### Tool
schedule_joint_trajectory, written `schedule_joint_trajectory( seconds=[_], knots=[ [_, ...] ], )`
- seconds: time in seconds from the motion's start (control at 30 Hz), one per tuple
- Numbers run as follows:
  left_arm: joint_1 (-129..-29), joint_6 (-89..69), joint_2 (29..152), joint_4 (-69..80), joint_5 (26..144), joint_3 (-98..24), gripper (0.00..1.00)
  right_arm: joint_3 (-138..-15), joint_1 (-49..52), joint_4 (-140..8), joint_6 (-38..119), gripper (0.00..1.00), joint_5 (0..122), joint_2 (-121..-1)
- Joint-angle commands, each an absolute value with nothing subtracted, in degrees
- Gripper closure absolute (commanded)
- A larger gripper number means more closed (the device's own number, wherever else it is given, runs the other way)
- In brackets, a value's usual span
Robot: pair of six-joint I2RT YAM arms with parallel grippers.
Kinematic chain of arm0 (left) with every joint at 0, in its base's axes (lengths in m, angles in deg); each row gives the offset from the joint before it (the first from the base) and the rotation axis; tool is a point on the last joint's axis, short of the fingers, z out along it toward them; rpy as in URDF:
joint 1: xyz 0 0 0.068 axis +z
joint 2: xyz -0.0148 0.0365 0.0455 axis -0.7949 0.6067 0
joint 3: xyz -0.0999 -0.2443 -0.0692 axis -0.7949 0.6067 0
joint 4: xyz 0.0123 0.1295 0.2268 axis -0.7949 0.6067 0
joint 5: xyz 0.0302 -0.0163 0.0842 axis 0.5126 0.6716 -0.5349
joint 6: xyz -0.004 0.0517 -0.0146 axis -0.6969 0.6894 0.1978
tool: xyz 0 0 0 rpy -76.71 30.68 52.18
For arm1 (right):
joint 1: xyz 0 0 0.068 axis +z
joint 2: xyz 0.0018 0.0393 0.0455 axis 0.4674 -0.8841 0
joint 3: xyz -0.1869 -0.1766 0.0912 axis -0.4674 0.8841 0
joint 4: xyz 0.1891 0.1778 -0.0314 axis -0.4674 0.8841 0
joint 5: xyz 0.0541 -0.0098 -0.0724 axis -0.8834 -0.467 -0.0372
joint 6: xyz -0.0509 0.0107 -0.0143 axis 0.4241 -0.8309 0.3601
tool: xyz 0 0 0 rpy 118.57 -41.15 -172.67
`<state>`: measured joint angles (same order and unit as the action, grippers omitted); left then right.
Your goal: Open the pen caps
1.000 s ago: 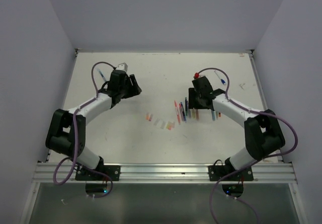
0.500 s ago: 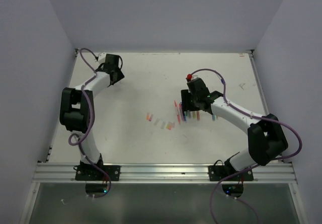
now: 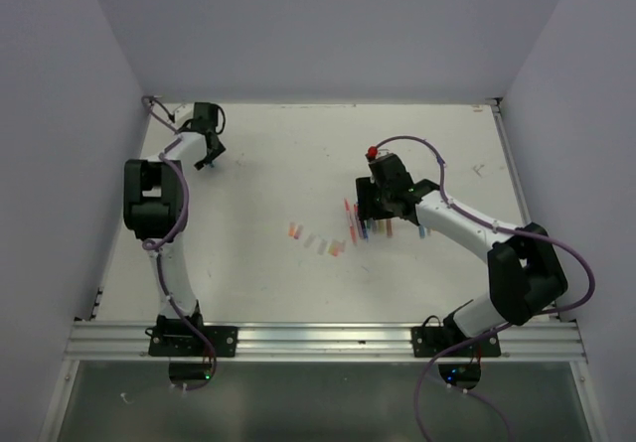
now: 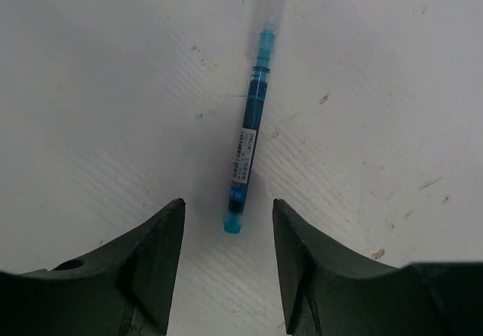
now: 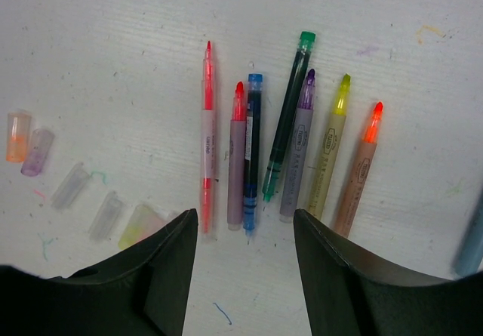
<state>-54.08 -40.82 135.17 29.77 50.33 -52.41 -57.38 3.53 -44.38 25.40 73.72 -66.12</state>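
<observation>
In the left wrist view a teal pen (image 4: 249,140) lies on the white table with a clear cap (image 4: 269,4) on its far end. My left gripper (image 4: 228,204) is open, its fingers on either side of the pen's near end without touching it. In the top view it (image 3: 206,151) is at the far left corner. My right gripper (image 5: 245,215) is open and empty above a row of several uncapped pens: red (image 5: 207,140), blue (image 5: 252,151), green (image 5: 287,113), yellow (image 5: 328,147), orange (image 5: 358,170). Loose caps lie to the left: orange (image 5: 17,134), clear (image 5: 69,185), yellow (image 5: 139,226).
The row of pens (image 3: 364,225) and the loose caps (image 3: 313,241) sit mid-table in the top view. A blue-grey pen (image 5: 472,238) lies apart at the right. Grey walls enclose the table on three sides, and the left arm is close to the left wall.
The left arm has swung out to the far left corner and its gripper now hangs over the teal pen. The right gripper shifted slightly left over the pen row, then held still.
</observation>
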Motion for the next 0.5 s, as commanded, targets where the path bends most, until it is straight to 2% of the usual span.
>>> schedule_joint_trajectory(
  seconds=[0.0,0.17,0.3,0.37,0.4,0.43,0.47],
  knots=[
    [-53.0,-42.41,137.35,29.97,49.39,-55.34,0.47,-57.32,3.69,-46.2,26.31,0.43,72.83,-66.8],
    [-52.65,-42.33,139.28,30.14,49.57,-56.92,0.51,-57.14,3.69,-46.12,26.49,0.43,73.27,-66.63],
    [-52.65,-40.75,141.57,31.98,49.04,-59.99,0.61,-57.49,3.69,-46.29,26.31,0.43,73.18,-66.54],
    [-52.65,-40.13,143.24,33.74,48.78,-61.4,0.68,-57.58,3.69,-46.29,26.31,0.43,73.27,-66.63],
    [-52.65,-39.52,143.68,34.09,48.78,-62.45,0.77,-57.67,3.69,-46.21,26.22,0.43,73.27,-66.54],
    [-52.65,-39.34,144.46,34.97,48.87,-62.72,0.81,-57.67,3.69,-46.2,26.22,0.43,73.19,-66.54],
    [-52.65,-39.08,144.56,35.24,48.87,-62.9,0.91,-57.75,3.69,-46.12,26.14,0.43,73.18,-66.54]
  ],
)
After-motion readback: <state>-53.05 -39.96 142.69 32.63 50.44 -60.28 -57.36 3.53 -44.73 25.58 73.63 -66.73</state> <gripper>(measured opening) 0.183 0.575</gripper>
